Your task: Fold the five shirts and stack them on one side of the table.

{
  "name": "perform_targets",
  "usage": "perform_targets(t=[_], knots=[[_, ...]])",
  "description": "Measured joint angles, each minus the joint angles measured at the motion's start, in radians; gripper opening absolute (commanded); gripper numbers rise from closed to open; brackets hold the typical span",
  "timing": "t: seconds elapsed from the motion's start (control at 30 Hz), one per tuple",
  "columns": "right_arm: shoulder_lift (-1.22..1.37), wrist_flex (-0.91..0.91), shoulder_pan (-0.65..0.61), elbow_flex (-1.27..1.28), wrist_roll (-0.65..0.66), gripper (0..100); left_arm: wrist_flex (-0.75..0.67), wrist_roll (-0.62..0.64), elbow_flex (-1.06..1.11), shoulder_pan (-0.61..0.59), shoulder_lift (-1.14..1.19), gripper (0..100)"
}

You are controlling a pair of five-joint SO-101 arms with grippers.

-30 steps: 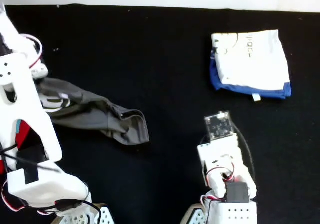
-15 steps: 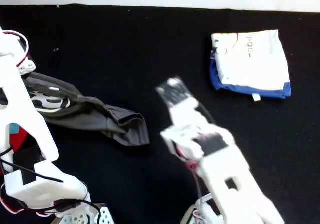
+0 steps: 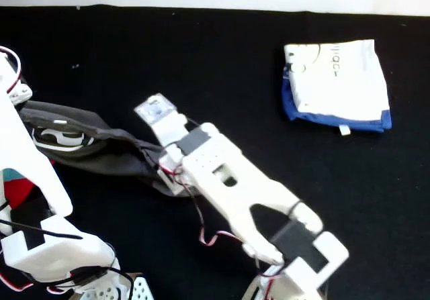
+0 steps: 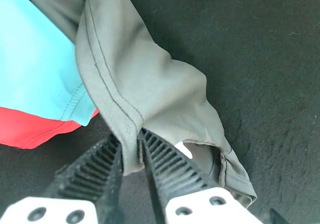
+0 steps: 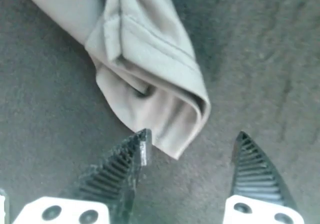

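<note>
A grey shirt (image 3: 101,149) lies stretched across the left of the black table. In the left wrist view my left gripper (image 4: 131,149) is shut on a stitched edge of the grey shirt (image 4: 145,93), which hangs over a teal shirt (image 4: 35,73) and a red shirt (image 4: 35,134). My right arm (image 3: 208,162) stretches from the front across to the shirt's other end. My right gripper (image 5: 194,143) is open just above the table, with the folded end of the grey shirt (image 5: 150,78) in front of its fingertips, partly between them.
A folded white shirt on a folded blue one (image 3: 336,82) sits at the back right. Bits of the red and teal shirts (image 3: 15,187) show beside the left arm (image 3: 33,179). Bare black table (image 3: 201,52) spreads across the middle and back.
My right arm swung from its rest at the front right over to the grey shirt's right end. The left arm drew the shirt's other end slightly leftward.
</note>
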Motion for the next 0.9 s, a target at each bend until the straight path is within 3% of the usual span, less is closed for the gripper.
perform_targets(t=[0.4, 0.47, 0.57, 0.9], knots=[[0.279, -0.009, -0.052, -0.109, -0.006, 25.4, 0.0, 0.0, 0.0, 0.0, 0.0, 1], [0.307, -0.008, -0.044, -0.13, -0.006, 19.2, 0.0, 0.0, 0.0, 0.0, 0.0, 1], [0.319, -0.008, -0.029, -0.144, -0.006, 0.0, 0.0, 0.0, 0.0, 0.0, 0.0, 1], [0.307, 0.034, 0.126, -0.193, -0.006, 0.6, 0.0, 0.0, 0.005, 0.0, 0.0, 1]])
